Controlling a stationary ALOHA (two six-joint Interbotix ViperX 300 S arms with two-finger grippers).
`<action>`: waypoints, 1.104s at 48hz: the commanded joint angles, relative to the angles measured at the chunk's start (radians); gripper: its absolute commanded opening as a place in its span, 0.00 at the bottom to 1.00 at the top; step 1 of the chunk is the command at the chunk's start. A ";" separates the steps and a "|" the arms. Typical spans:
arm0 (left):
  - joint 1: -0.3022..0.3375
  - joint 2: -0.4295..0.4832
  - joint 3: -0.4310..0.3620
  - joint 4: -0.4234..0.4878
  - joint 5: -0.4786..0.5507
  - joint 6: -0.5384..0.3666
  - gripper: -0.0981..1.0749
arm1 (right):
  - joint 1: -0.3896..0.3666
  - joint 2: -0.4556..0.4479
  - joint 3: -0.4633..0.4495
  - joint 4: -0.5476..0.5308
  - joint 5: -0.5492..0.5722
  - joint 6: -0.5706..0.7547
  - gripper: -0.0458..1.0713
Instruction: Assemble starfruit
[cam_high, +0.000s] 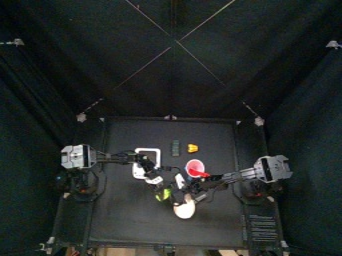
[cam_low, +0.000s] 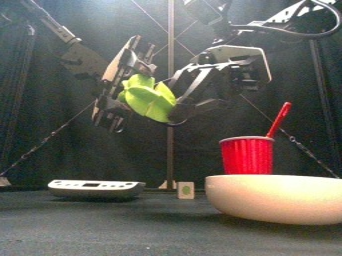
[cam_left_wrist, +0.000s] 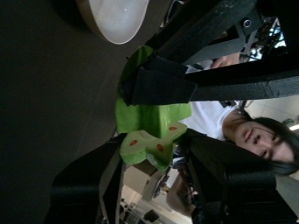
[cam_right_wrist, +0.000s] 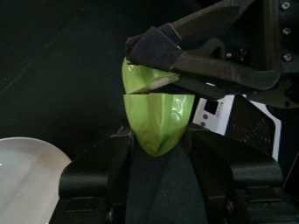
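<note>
The starfruit (cam_low: 150, 98) hangs in two glossy yellow-green pieces, high above the table, pressed together between both grippers. My left gripper (cam_low: 126, 92) comes in from the left and grips one piece (cam_left_wrist: 149, 145) between its jaws. My right gripper (cam_low: 185, 98) comes from the right, shut on the other piece (cam_right_wrist: 158, 122). In the right wrist view the left arm's jaws clamp the upper piece (cam_right_wrist: 142, 75), which sits on top of mine, slightly askew. The seam between the pieces shows as a thin gap.
A cream round plate (cam_low: 274, 197) stands at the table's front right, with a red cup (cam_low: 245, 156) holding a red stick behind it. A white hot plate lies at the left. A person shows past the curtains in the left wrist view.
</note>
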 joint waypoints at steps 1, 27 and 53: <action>0.012 -0.008 -0.026 -0.008 -0.005 0.003 0.54 | 0.011 -0.020 -0.031 -0.002 -0.008 0.003 0.74; 0.015 0.012 -0.025 -0.074 -0.003 0.003 0.55 | 0.011 -0.009 -0.051 -0.026 -0.008 0.005 0.74; 0.046 0.005 -0.017 -0.043 0.008 0.006 0.55 | 0.041 -0.011 -0.048 -0.048 -0.008 0.005 0.74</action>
